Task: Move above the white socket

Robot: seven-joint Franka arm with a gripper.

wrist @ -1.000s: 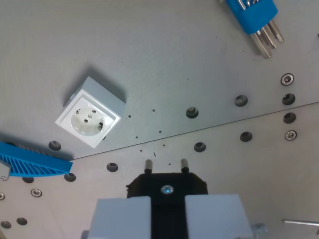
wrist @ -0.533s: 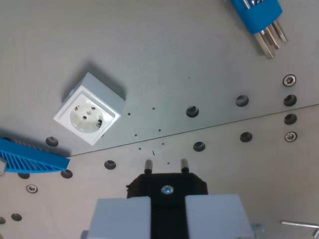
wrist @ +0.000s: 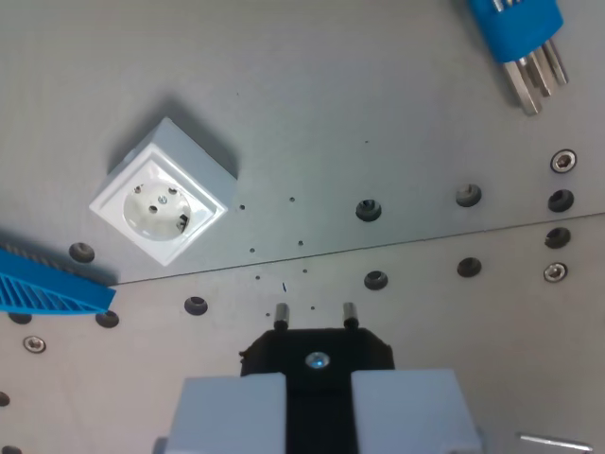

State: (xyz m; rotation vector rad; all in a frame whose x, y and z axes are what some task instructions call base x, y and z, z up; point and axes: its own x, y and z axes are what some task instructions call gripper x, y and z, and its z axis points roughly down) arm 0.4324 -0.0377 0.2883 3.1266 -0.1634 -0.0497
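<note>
blue hex-key set [wrist: 523,33] – top right | blue ribbed part [wrist: 47,284] – left edge | grey perforated plate [wrist: 378,113]

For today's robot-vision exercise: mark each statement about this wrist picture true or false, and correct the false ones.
1. The socket lies left of the plug in the wrist view. True.
2. The plug's pins are inside the socket. False: they hang apart from it, over the bare plate.
3. The fingers grip the plug. True.
4. The blue tool sits at bottom left. False: it is at top right.
5. The socket is black. False: it is white.
</note>
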